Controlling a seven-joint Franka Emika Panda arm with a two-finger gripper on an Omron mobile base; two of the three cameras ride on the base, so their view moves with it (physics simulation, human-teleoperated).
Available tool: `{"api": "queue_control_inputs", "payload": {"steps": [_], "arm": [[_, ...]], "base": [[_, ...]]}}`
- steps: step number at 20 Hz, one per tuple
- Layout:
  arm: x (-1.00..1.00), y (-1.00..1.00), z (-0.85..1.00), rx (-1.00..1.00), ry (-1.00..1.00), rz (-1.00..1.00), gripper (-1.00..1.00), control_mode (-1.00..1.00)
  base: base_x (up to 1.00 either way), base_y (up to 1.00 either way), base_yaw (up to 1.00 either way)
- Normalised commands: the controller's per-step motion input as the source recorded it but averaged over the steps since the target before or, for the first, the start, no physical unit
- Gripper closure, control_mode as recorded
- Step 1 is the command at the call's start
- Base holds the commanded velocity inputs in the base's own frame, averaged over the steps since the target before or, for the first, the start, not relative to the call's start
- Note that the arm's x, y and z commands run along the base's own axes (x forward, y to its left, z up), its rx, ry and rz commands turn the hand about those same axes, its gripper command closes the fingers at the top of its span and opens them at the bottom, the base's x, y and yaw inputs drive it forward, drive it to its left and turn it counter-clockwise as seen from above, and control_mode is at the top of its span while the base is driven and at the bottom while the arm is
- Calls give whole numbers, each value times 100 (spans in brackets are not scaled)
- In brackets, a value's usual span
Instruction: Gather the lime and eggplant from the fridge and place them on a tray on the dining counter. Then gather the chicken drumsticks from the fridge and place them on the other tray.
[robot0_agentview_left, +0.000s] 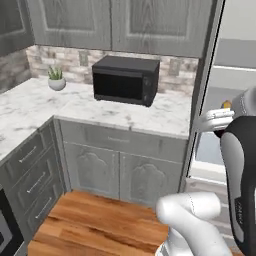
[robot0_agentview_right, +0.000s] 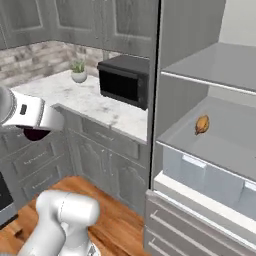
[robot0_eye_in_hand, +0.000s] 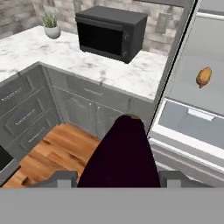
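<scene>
From the left base camera, the arm crosses the open fridge (robot0_agentview_left: 220, 100); a bit of orange drumstick (robot0_agentview_left: 227, 104) peeks over it.

From the right base camera, the dark eggplant (robot0_agentview_right: 34, 134) hangs under the hand, left of the counter's front edge; the drumstick lies on a fridge shelf (robot0_agentview_right: 220, 135).

In the hand camera, the gripper (robot0_eye_in_hand: 117, 177) pinches the eggplant between half-spread fingers (robot0_eye_in_hand: 65, 177).

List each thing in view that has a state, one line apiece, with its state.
Fridge: door open, shelves exposed.
Chicken drumstick: lying on a fridge shelf.
Eggplant: held between the jaws, off any surface.
Gripper: shut on the eggplant.
Microwave: door closed, on the counter.
Lower cabinets: closed.
</scene>
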Motion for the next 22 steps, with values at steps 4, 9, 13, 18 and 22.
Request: {"api": "queue_control_inputs", "payload": {"steps": [4, 9, 13, 18, 22], "arm": [[0, 0, 0, 0, 0, 0, 100, 100], [0, 0, 0, 0, 0, 0, 100, 100], [0, 0, 0, 0, 0, 0, 100, 100], [0, 0, 0, 0, 0, 0, 100, 100], [0, 0, 0, 0, 0, 0, 100, 100]], "base": [[-23, 48, 98], [-19, 11, 100], [-14, 0, 100], [-13, 0, 100], [-2, 5, 100]]}}
